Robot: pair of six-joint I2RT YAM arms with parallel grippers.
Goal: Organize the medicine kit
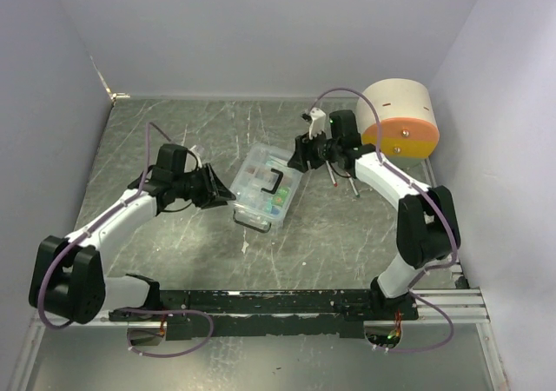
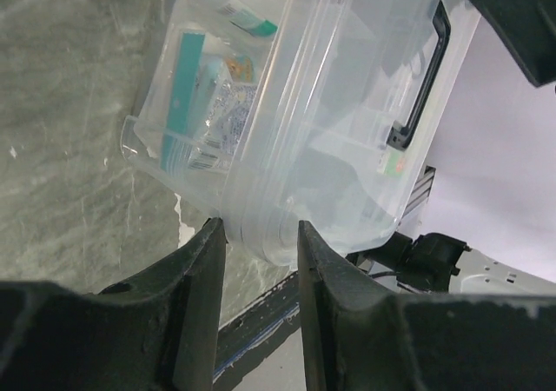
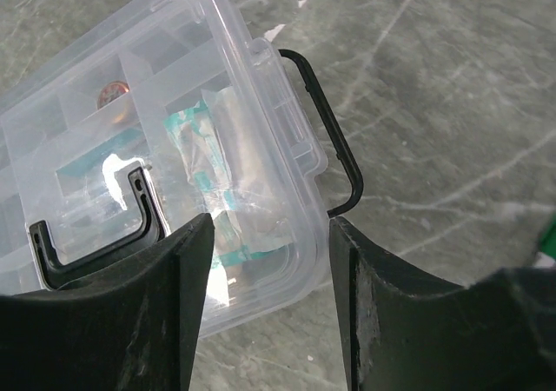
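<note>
The medicine kit is a clear plastic box point(image 1: 268, 185) with a closed lid and a black handle point(image 1: 276, 182), lying mid-table. Teal and white packets point(image 3: 217, 156) show through the lid. My left gripper point(image 1: 228, 195) is at the box's left edge. In the left wrist view its fingers point(image 2: 204, 269) are closed on a corner of the box point(image 2: 330, 130), either side of the lid seam. My right gripper point(image 1: 300, 158) is open at the box's far right corner. In the right wrist view that corner point(image 3: 287, 235) lies between its spread fingers point(image 3: 182, 278), beside a black wire latch point(image 3: 334, 148).
A round beige and orange container point(image 1: 401, 117) stands at the back right. Two thin red-tipped tools point(image 1: 334, 178) lie on the table under the right arm. A small white mark in the table's surface is in front of the box. Walls close in both sides.
</note>
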